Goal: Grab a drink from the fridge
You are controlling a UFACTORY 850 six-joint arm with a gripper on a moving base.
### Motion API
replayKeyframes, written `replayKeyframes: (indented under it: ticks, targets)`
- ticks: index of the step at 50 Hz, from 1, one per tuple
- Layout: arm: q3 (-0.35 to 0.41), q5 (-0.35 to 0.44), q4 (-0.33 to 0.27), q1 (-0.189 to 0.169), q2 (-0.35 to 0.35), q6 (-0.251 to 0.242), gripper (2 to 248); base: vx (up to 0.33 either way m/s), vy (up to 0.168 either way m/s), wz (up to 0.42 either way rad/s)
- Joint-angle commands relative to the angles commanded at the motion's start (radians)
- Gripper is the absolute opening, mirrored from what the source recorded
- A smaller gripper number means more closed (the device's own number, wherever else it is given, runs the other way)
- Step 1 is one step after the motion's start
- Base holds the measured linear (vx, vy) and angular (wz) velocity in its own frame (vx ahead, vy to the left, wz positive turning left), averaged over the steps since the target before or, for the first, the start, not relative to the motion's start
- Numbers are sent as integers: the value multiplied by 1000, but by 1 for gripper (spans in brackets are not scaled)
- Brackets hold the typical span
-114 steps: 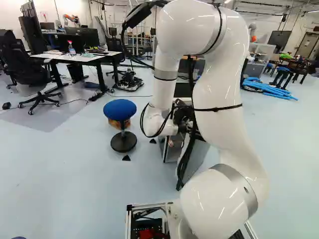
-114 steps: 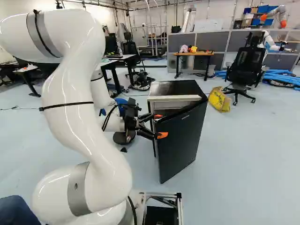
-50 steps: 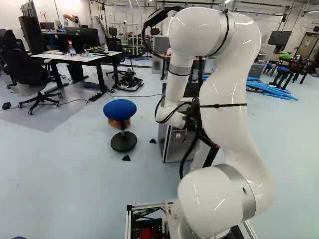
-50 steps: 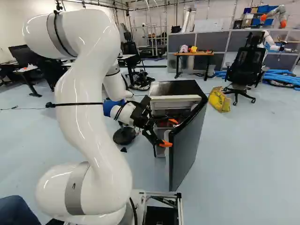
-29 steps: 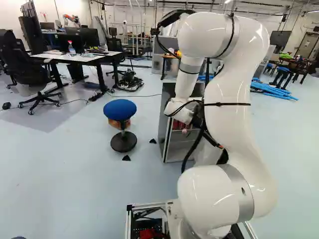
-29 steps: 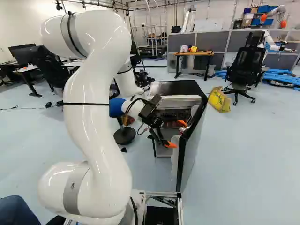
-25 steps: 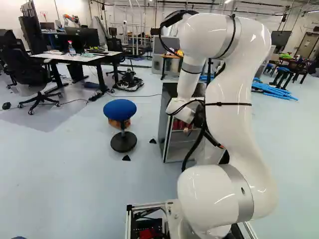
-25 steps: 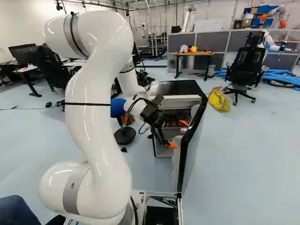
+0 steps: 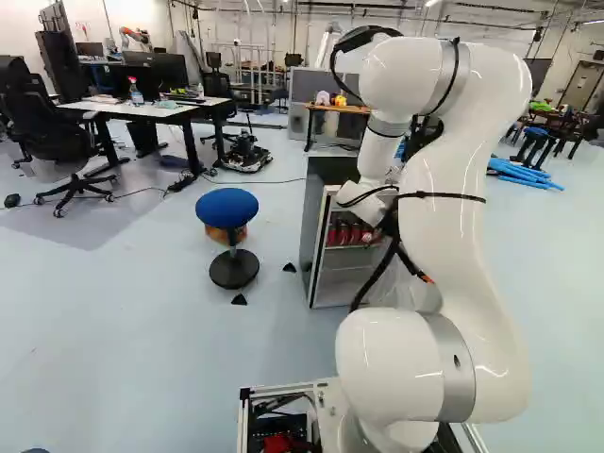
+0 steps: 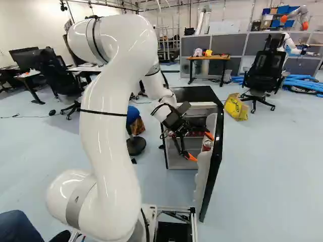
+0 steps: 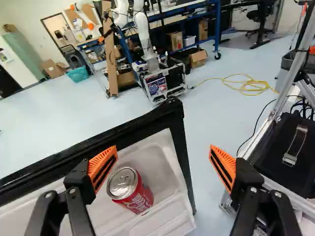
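The black gripper is at the inner side of the swung-out fridge door in the right base view. In the wrist view the gripper stands open, its orange pads wide apart. A red drink can stands in the door's white shelf, seen in the gap close to one finger; neither pad grips it. Inside the fridge, several red cans stand on the upper shelf in the left base view. The arm partly hides the door there.
A blue stool stands left of the fridge. Beyond the fridge lies a yellow bag, with an office chair farther off. Another robot and a black case on a metal frame show in the wrist view.
The fridge door has swung wider, exposing cans inside. My arm has moved rightward in both base views, the open gripper going along with the door. The base has stayed put.
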Motion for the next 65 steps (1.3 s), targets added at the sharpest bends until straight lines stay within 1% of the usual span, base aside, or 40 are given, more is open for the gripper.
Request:
replayKeyframes:
  ticks: [11,28,46,65]
  targets:
    - [-54,-7,7,-63,-19,0,247,0,0,0]
    - [-137,-7,2,-149,-50,0,247,0,0,0]
    - [-231,-7,-69,-230,-89,0,247,0,0,0]
    - [-337,-7,-155,-302,-137,0,247,0,0,0]
